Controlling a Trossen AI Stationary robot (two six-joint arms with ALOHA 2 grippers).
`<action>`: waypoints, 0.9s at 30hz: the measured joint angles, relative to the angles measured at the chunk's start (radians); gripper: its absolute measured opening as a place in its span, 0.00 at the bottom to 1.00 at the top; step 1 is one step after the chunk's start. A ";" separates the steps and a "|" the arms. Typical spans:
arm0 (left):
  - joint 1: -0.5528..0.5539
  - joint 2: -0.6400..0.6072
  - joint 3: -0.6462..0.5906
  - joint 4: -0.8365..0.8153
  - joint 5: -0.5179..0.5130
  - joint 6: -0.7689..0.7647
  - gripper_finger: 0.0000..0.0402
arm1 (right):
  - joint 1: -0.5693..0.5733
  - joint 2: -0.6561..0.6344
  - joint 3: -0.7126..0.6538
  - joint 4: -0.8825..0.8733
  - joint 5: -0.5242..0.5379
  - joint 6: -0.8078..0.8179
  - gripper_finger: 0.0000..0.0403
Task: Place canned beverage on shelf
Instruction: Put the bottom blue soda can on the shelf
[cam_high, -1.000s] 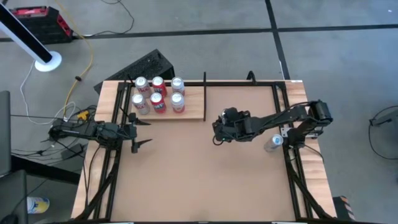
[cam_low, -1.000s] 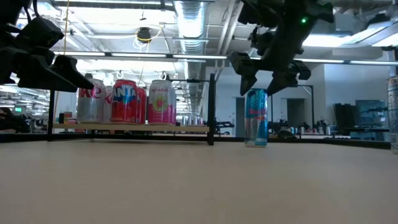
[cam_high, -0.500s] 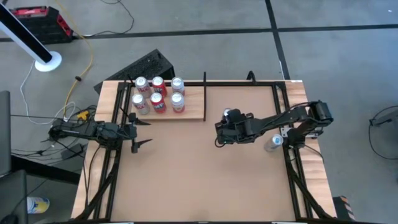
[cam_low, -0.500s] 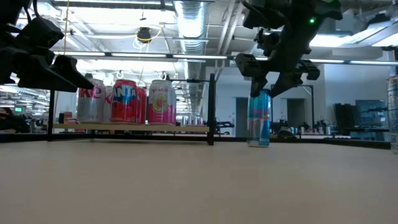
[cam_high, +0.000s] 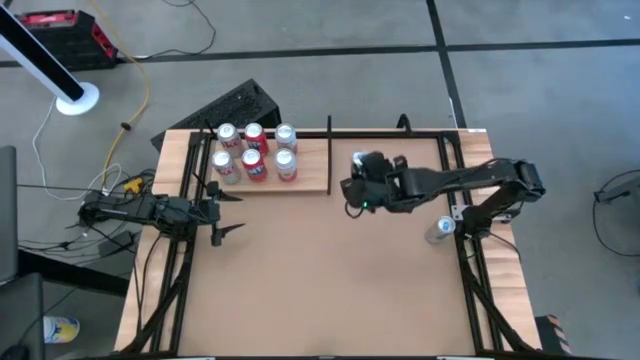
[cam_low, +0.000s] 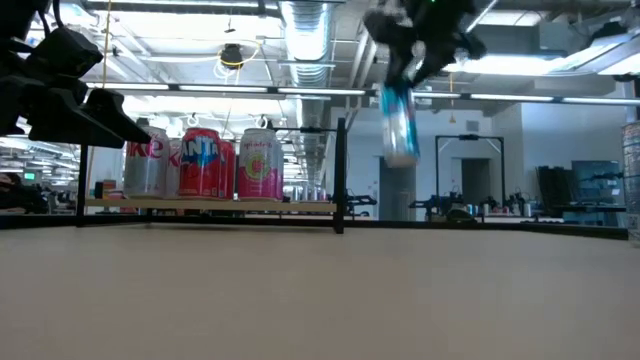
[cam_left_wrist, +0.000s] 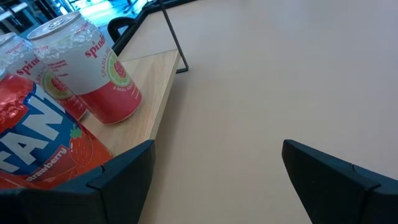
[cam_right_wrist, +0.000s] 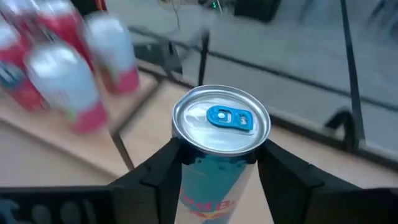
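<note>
A slim blue can (cam_low: 399, 125) hangs in the air right of the shelf, with my right gripper (cam_high: 356, 184) shut on it; the right wrist view shows its silver top with a blue tab (cam_right_wrist: 221, 118). The pale wood shelf (cam_high: 312, 168) sits at the table's far left and carries several red and pink cans (cam_high: 255, 152), with a thin black upright (cam_low: 341, 175) at its right end. My left gripper (cam_high: 238, 212) waits open at the shelf's near edge, with nothing between its fingers (cam_left_wrist: 124, 171). My right gripper pinches the can's upper side wall (cam_right_wrist: 186, 163), just under the rim, between its two fingers (cam_right_wrist: 283, 171). The fingers come from the table's right, slanting down. The can is lifted clear of the table and hangs nearly upright, its top up.
Another can (cam_high: 438, 229) stands near the table's right edge. The near end of the shelf's right part (cam_left_wrist: 158, 78) is bare wood next to a pink can (cam_left_wrist: 93, 68). A black frame (cam_high: 445, 150) rims the table.
My right gripper has closed its fingers around the top of the blue can and risen with it. The can, which stood on the table, now hangs well clear of it and has shifted a little toward the shelf.
</note>
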 joint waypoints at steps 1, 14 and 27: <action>0.000 0.000 0.000 0.000 0.000 0.000 0.84 | -0.007 0.000 0.037 0.001 0.006 -0.044 0.50; 0.000 0.000 0.000 0.000 0.000 0.000 0.84 | -0.043 0.035 0.332 0.233 0.041 -0.537 0.39; 0.000 0.000 0.000 0.000 0.000 0.000 0.84 | 0.331 0.024 0.331 0.143 0.150 -0.415 0.15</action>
